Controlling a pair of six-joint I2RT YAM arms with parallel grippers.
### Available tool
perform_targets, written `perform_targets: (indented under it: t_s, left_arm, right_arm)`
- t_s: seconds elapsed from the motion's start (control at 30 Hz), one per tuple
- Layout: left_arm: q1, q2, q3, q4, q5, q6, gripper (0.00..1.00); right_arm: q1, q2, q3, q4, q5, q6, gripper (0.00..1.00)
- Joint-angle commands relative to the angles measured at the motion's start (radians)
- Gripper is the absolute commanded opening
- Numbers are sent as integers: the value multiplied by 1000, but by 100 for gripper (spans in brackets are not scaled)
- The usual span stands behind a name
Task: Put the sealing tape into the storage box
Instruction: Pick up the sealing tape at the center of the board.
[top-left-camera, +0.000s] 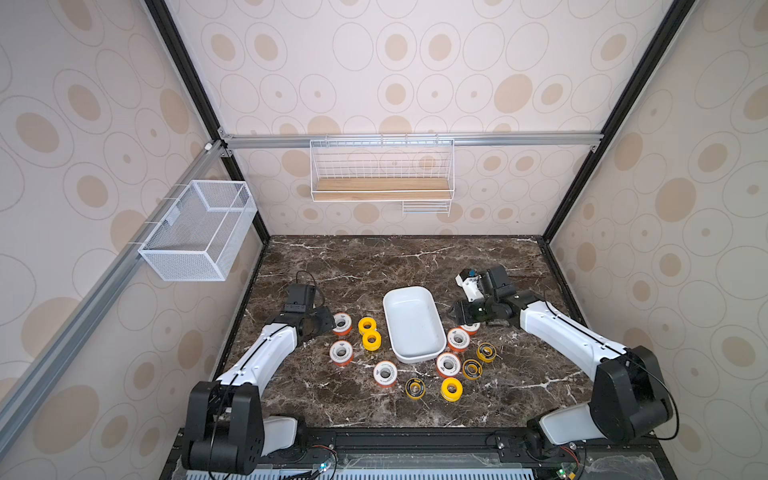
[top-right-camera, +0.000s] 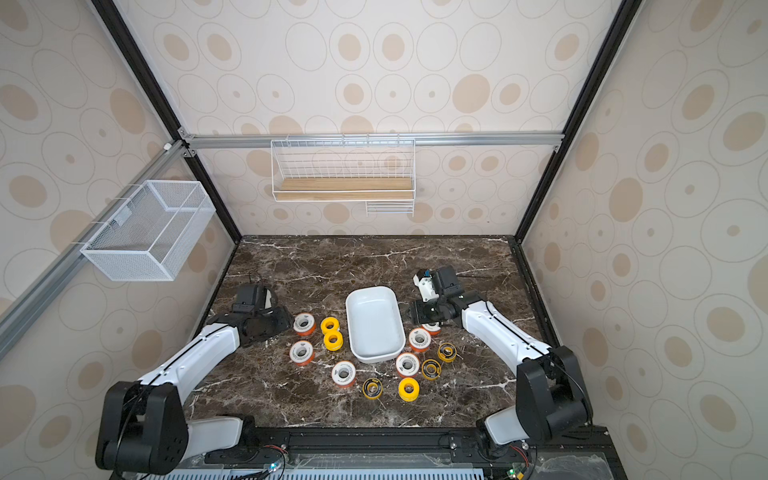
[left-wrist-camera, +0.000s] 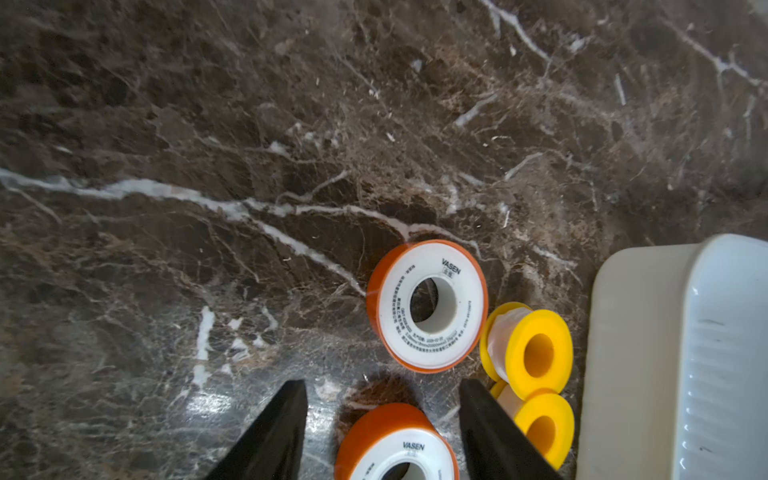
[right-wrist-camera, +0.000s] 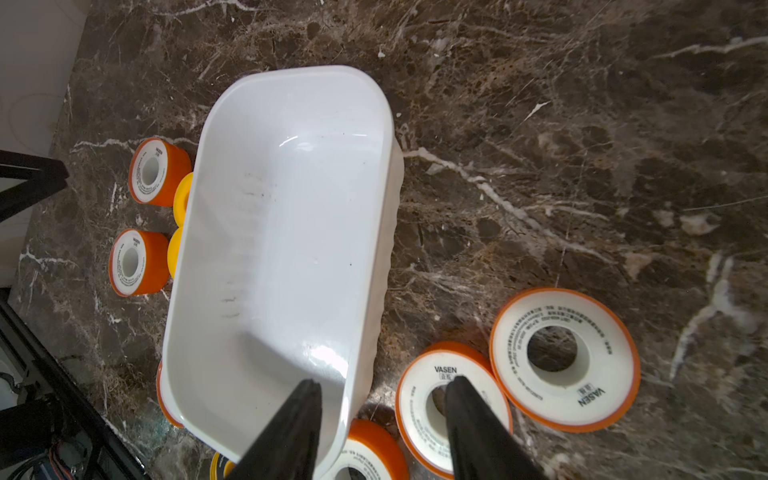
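Twelve round spools (top-left-camera: 385, 372) flanked a glossy white box (top-left-camera: 415, 358) on the marbled desk (top-left-camera: 374, 257), one half-hidden under the gaping right pincer (right-wrist-camera: 383, 380); the left pincer (left-wrist-camera: 382, 384) gaped too.

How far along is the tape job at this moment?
Done: nothing; the storage box is empty. In hand: the left gripper hangs open by an orange-rimmed spool; the right gripper is open by the box, holding nothing. Left: all twelve spools lie on the table.
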Motion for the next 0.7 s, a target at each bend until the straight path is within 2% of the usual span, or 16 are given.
perform_targets:
  t_s: [0.0, 0.17, 0.33, 0.67]
  left_arm:
    - [-5, 67, 52, 44, 7, 15, 57]
    - [-10, 164, 83, 50, 23, 29, 51]
    - [-16, 201, 90, 58, 26, 40, 49]
    - [-32, 276, 127, 40, -32, 70, 43]
  right_arm:
    - [-2, 13, -16, 1, -15, -10, 54]
    - [-3, 20, -16, -2, -11, -11, 54]
    - [-7, 33, -12, -3, -17, -15, 54]
    - [-8, 67, -12, 9, -46, -7, 54]
